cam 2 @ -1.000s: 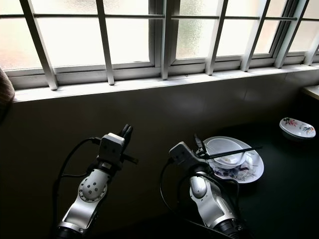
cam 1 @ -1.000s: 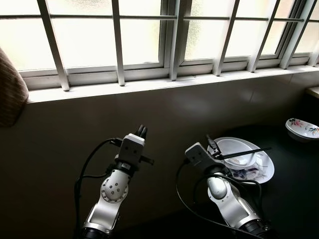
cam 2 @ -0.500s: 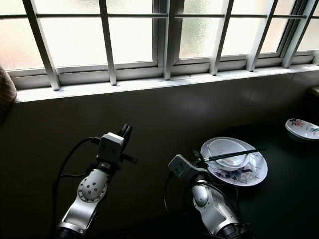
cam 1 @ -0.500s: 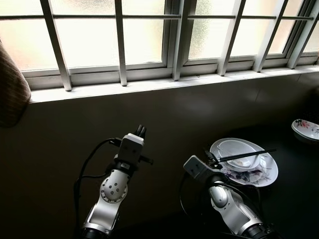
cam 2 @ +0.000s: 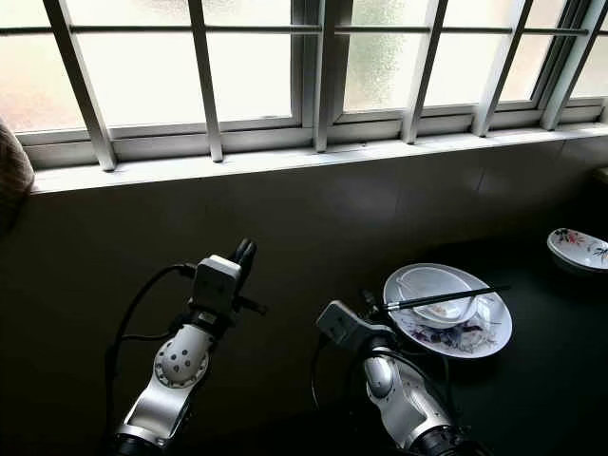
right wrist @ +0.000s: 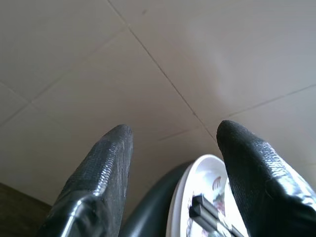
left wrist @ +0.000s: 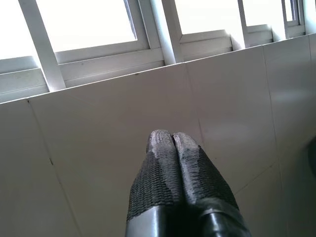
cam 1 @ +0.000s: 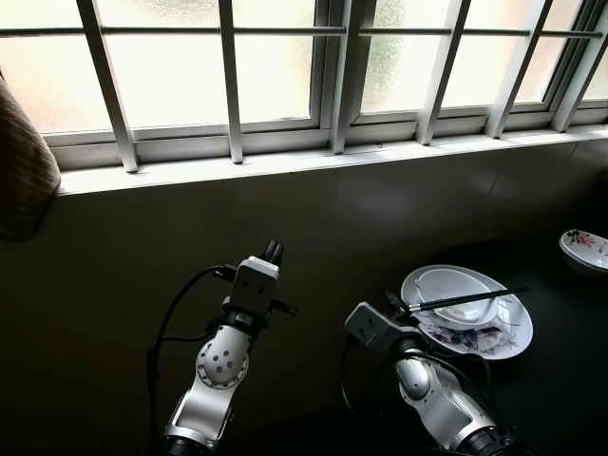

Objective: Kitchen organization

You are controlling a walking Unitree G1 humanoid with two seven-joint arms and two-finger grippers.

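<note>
The plate (cam 1: 470,318) with its bowl (cam 1: 456,290) sits on the dark counter (cam 1: 570,380), just ahead-right of the right gripper (right wrist: 173,148), jaws released. Chopsticks (cam 1: 470,301) lie crosswise (long axis left-right). The left gripper (left wrist: 172,143) is clenched, farther off.

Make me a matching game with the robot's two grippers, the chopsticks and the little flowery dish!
Things:
1. left gripper
2. right gripper
3. chopsticks
4. small floral dish

States or places:
A. lying across the white bowl on the floral plate
B. fingers pressed together
C. far right on the dark counter
D. fingers spread apart, near the plate

Pairs: 1-B, 2-D, 3-A, 4-C
</note>
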